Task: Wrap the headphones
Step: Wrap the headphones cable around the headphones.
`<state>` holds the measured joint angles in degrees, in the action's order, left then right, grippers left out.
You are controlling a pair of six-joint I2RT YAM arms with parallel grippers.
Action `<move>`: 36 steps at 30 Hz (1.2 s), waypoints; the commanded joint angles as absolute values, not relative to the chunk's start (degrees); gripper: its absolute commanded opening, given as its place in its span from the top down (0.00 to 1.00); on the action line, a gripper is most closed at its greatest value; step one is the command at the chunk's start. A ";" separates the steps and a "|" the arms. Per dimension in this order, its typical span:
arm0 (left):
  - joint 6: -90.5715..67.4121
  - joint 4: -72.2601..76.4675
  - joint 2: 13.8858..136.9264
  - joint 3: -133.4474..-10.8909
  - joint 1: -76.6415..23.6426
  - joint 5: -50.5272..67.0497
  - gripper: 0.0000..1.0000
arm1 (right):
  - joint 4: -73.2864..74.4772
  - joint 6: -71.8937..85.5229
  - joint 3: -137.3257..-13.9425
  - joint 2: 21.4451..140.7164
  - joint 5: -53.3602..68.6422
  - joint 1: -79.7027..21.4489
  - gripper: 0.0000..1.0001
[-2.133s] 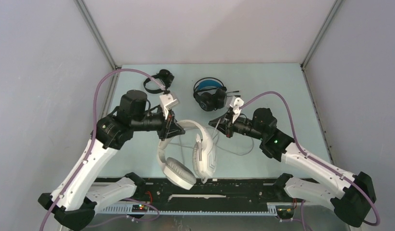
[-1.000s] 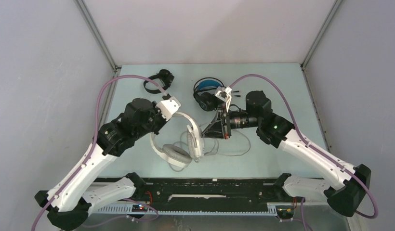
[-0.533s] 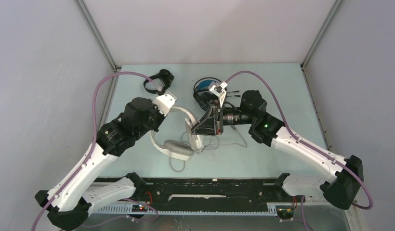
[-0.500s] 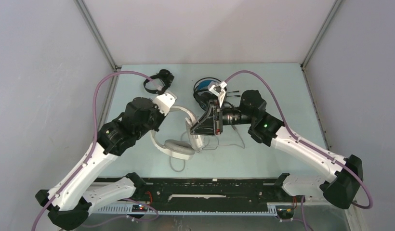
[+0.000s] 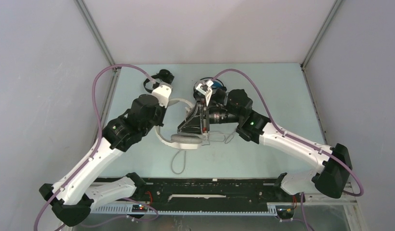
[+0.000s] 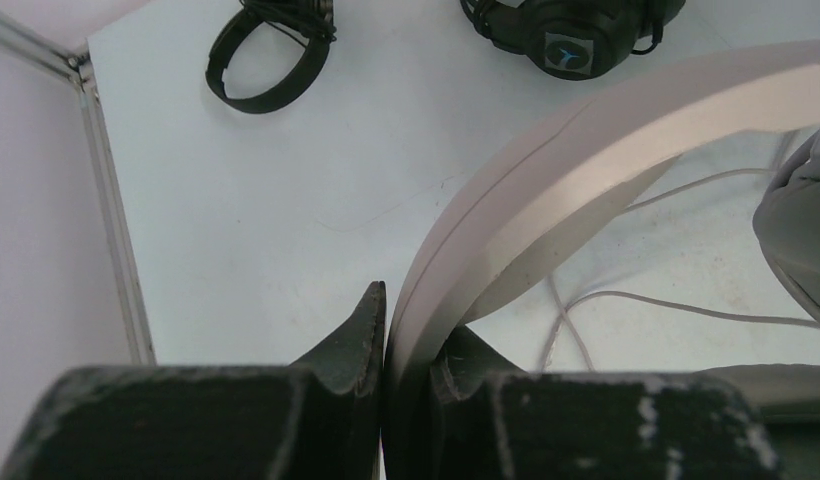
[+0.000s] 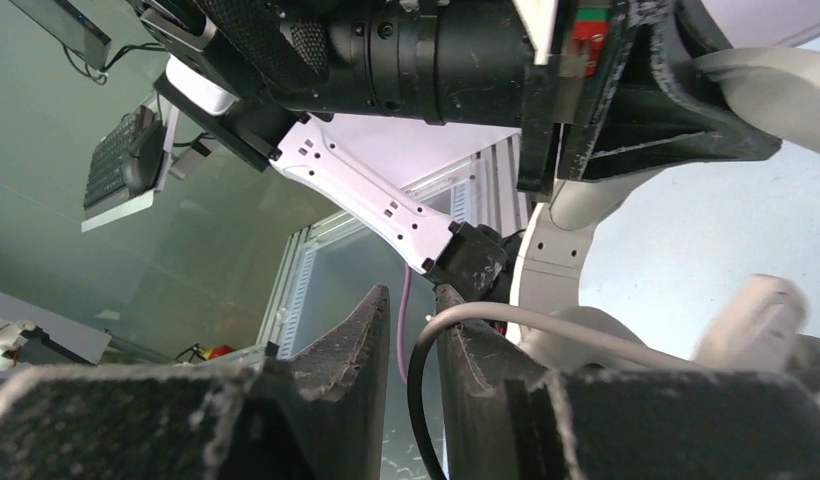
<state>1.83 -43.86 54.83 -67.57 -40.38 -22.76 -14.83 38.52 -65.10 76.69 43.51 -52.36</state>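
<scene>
White over-ear headset (image 5: 184, 139) gripped from one side, over the middle of the table (image 5: 282, 96).
Left gripper (image 6: 406, 335) clamps its headband (image 6: 606, 130); right gripper (image 7: 411, 330) is part open by its cable (image 7: 506, 318). Three headsets: all-black pair (image 6: 271, 60) and blue-banded pair (image 6: 571, 30) lie beyond.

Smooth matt plastic forms the band of the white headset (image 6: 606, 120); its cushion (image 6: 801, 225) is grey, soft and faintly sheened. The cable (image 7: 486, 318) has a smooth sheath. The left fingers (image 6: 358, 335) and right fingers (image 7: 346, 345) are black, grainy, matt plastic. The table (image 6: 286, 200) is pale, smooth and lightly scratched; the rail (image 6: 111, 230) is metal.
</scene>
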 commanded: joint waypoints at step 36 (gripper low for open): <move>-32.03 -32.02 52.86 -73.56 -33.71 -22.71 1.00 | -5.14 5.52 -58.38 69.85 4.11 -69.44 0.72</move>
